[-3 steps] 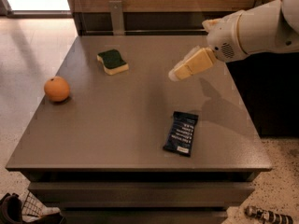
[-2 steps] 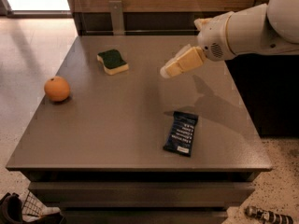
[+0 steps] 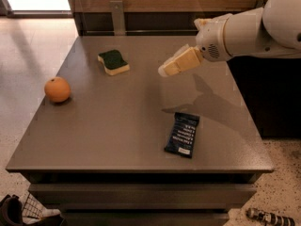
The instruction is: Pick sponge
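- Grey table (image 3: 117, 126): sponge (image 3: 113, 61) lies far-left, green face up, untouched; orange (image 3: 57, 89) and dark packet (image 3: 182, 134) sit well apart from it.
- Gripper (image 3: 165, 71) hangs in the air right of the sponge; it is fully open.
- Step: approach. The next move likely calls for travel left, then descent over the sponge.
- Versus 1 s ago: gripper has shifted left toward the sponge; the 3 items are unmoved.

Table (image 3: 117, 140): smooth, matt grey-brown top. Sponge (image 3: 113, 61), far left: rough green top, pale foam base. Gripper (image 3: 165, 69), above the far middle: smooth cream plastic. Packet (image 3: 182, 134): glossy.
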